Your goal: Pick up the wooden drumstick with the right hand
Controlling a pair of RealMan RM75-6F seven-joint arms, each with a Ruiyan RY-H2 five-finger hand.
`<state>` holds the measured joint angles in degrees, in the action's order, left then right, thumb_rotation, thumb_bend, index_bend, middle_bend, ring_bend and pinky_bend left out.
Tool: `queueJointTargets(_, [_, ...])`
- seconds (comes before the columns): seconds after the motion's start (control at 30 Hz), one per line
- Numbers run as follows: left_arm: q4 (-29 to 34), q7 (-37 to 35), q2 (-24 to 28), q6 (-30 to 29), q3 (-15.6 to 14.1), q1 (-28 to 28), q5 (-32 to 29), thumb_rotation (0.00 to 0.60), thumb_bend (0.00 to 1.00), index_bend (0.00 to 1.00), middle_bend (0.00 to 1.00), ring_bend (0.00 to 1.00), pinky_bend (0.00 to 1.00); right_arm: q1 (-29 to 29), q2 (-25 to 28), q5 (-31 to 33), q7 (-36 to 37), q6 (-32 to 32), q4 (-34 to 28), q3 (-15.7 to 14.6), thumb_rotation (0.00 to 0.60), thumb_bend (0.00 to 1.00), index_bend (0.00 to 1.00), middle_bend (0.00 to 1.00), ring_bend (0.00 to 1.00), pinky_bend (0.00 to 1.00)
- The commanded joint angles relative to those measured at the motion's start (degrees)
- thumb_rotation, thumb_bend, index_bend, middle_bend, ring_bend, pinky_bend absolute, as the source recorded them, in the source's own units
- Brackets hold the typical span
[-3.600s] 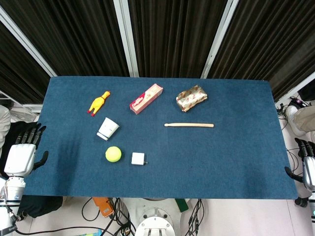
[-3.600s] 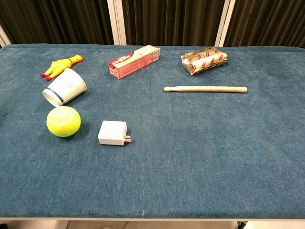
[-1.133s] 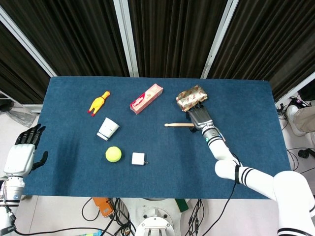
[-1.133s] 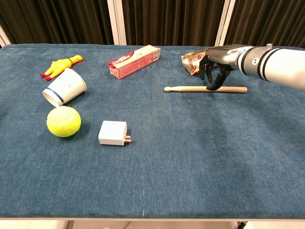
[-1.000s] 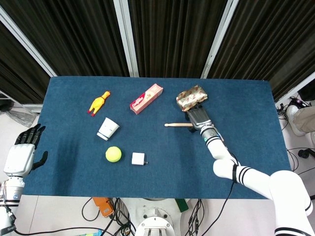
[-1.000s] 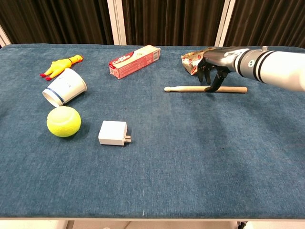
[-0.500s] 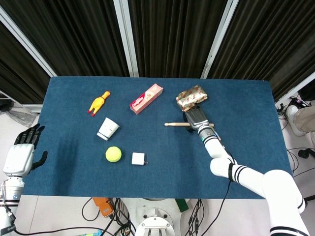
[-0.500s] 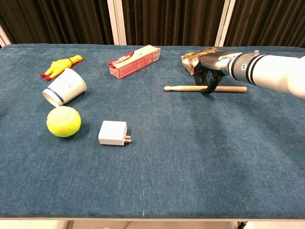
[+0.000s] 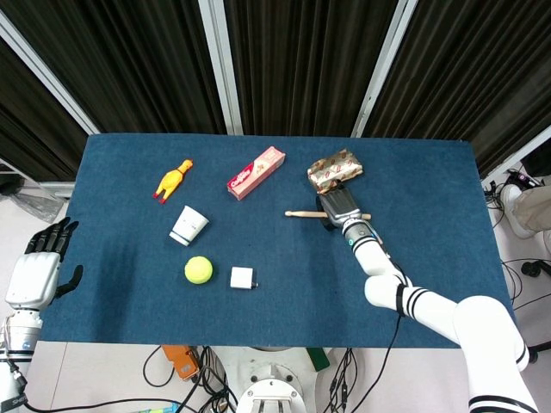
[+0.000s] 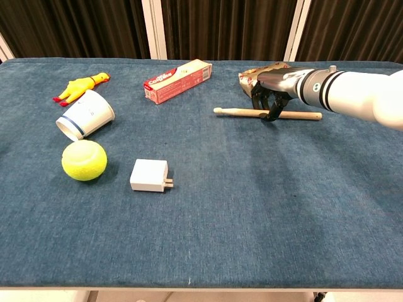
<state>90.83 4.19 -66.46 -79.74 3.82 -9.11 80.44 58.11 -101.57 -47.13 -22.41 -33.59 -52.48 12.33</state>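
Right hand [image 10: 269, 94] is curled around the drumstick [image 10: 236, 112] mid-shaft, on the desk [image 10: 252, 207] by a foil packet [image 9: 335, 169]. Left hand [image 9: 39, 258] is held empty, fingers apart, off the desk.

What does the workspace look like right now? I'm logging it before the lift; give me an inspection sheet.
Surface: blue cloth table.
Job's things: wooden drumstick, fingers of right robot hand curled around its middle.
Clutter: foil packet, toothpaste box, rubber chicken, paper cup on its side, tennis ball, white charger.
Hands: left robot hand open, off the table edge.
Cables: cables on the floor.
Surroundings: dark curtains.
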Motion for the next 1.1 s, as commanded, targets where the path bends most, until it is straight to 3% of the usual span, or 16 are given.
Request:
queueJointTargets(0.03, [0.1, 0.1, 0.1, 0.0, 0.0, 0.0, 0.0, 0.6, 0.39, 0.0, 0.0, 0.07, 0.11, 0.2, -0.3, 0.2, 0.0, 0.2, 0.5, -0.1, 0.6, 0.65, 0.6, 0.53, 0.3, 0.0])
queueJointTargets(0.27, [0.1, 0.1, 0.1, 0.0, 0.0, 0.0, 0.0, 0.6, 0.39, 0.0, 0.0, 0.07, 0.11, 0.6, -0.3, 0.1, 1.8, -0.4, 0.7, 1.4, 0.6, 0.71, 0.67, 0.59, 0.35, 0.0])
queueJointTargets(0.53, [0.1, 0.1, 0.2, 0.1, 0.0, 0.0, 0.0, 0.6, 0.39, 0.0, 0.0, 0.07, 0.11, 1.3, 2.8, 0.7, 1.8, -1.5, -3.2, 2.9, 0.6, 0.74, 0.73, 0.63, 0.38, 0.0])
queueJointTargets(0.9, [0.4, -0.2, 0.3, 0.3, 0.2, 0.0, -0.7, 0.6, 0.39, 0.0, 0.0, 0.07, 0.11, 4.3, 9.2, 3.4, 5.5, -2.7, -10.9, 9.6, 0.6, 0.74, 0.74, 0.63, 0.38, 0.0])
queueJointTargets(1.1, [0.4, -0.6, 0.3, 0.3, 0.4, 0.0, -0.9, 0.6, 0.39, 0.0, 0.0, 0.07, 0.11, 3.3, 11.9, -0.2, 11.5, -6.5, -16.5, 12.8, 0.6, 0.74, 0.73, 0.63, 0.38, 0.0])
